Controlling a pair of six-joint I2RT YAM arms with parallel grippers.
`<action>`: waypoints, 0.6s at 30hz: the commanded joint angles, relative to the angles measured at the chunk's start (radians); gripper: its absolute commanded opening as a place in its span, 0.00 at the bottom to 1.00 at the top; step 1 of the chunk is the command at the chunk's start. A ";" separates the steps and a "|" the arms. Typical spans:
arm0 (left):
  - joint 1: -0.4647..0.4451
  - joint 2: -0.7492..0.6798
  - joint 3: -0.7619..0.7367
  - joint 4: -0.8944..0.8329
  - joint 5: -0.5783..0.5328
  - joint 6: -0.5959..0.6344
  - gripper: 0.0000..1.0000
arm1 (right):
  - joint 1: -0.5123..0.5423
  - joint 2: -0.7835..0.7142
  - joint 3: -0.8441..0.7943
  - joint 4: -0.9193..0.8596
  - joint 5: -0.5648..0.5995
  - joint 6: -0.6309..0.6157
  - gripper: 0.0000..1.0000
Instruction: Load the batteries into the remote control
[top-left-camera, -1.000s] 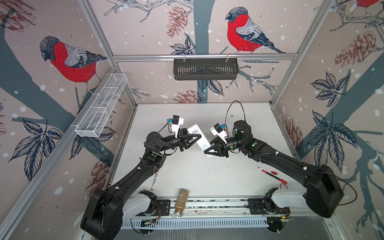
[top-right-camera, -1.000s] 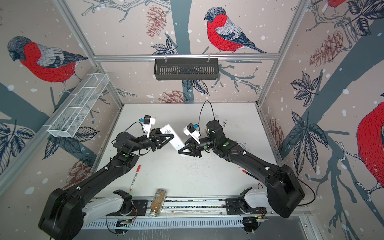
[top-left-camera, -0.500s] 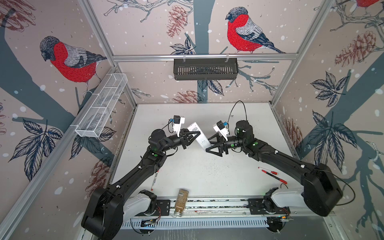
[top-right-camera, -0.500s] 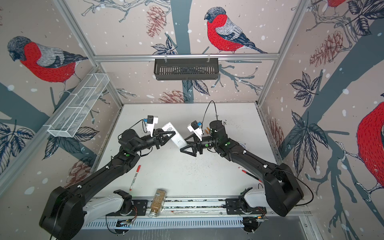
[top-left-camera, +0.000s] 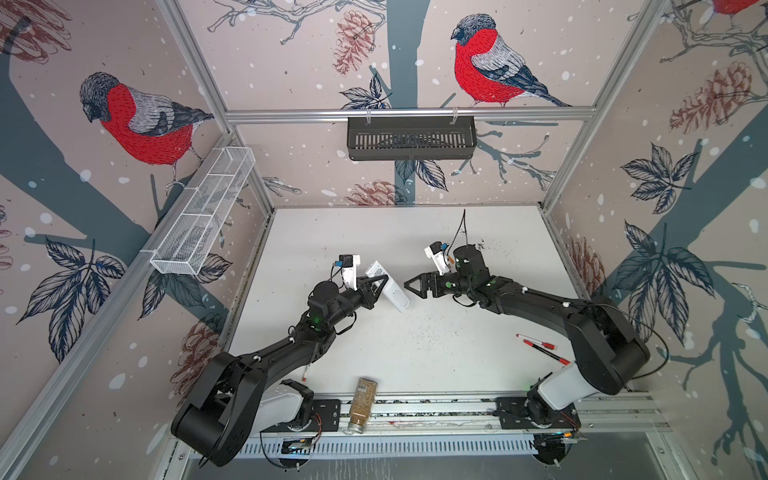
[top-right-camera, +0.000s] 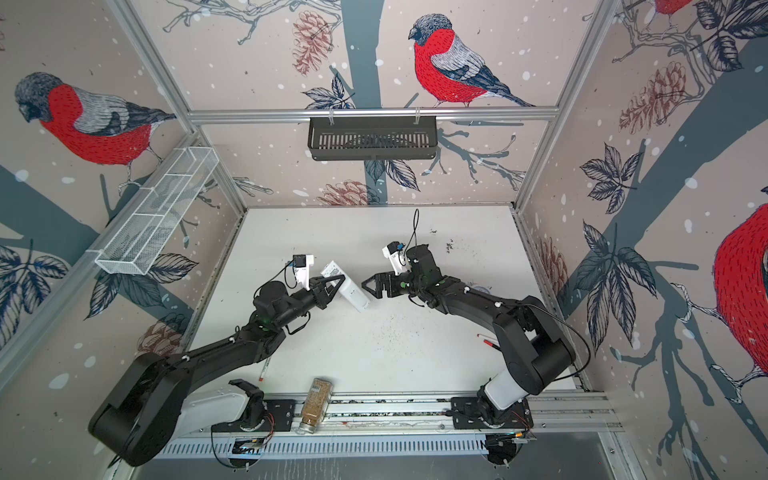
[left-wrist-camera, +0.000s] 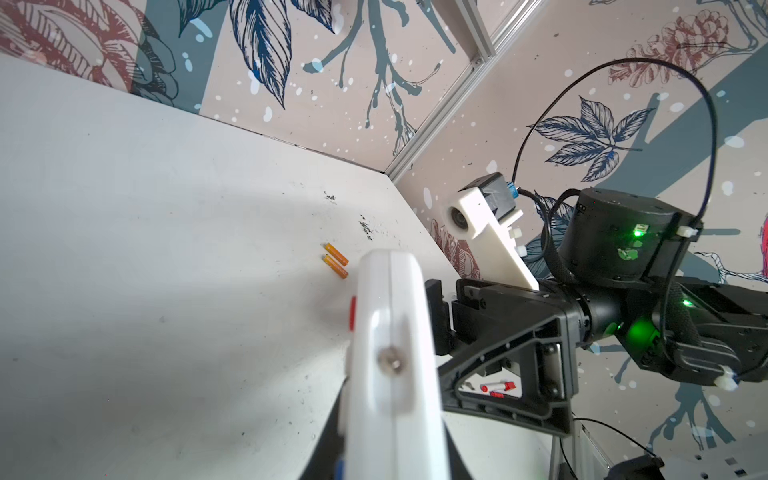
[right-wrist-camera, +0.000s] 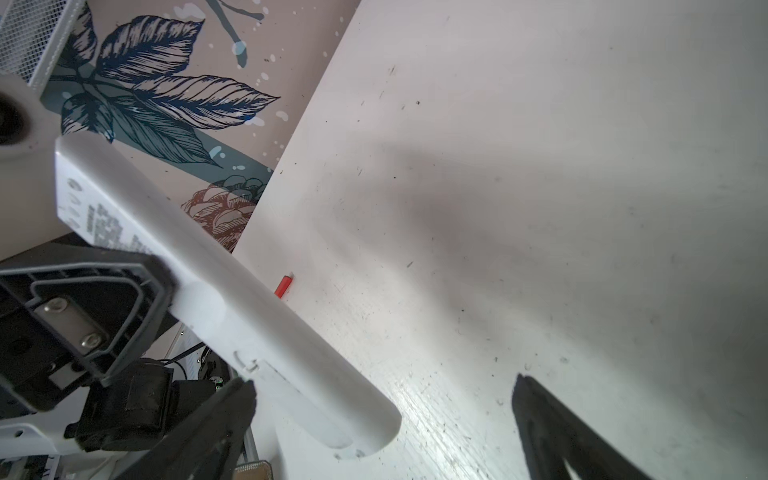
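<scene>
The remote control is a slim white bar held tilted above the table, plain back upward. My left gripper is shut on its upper half. In the left wrist view the remote control fills the space between the jaws of the left gripper. Two orange batteries lie side by side on the table beyond it. My right gripper stands open just right of the remote's lower end. In the right wrist view the remote control ends between the spread fingers of the right gripper, untouched.
Two red-capped pens lie at the right by the right arm. Another pen pokes out under the left arm. A jar of grains lies on the front rail. A black basket and a white wire basket hang on the walls.
My right gripper has opened, let go of the remote's lower end and moved down and toward the back. The left gripper keeps its hold and has lowered and turned the remote.
</scene>
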 joint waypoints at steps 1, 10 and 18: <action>-0.004 0.020 -0.021 0.164 -0.071 -0.045 0.00 | 0.029 0.032 0.023 0.046 0.037 0.060 0.99; -0.009 0.021 -0.049 0.262 -0.100 -0.107 0.00 | 0.060 0.092 0.018 0.133 0.043 0.135 0.99; -0.014 0.023 -0.068 0.314 -0.107 -0.142 0.00 | 0.068 0.110 0.008 0.206 0.034 0.201 1.00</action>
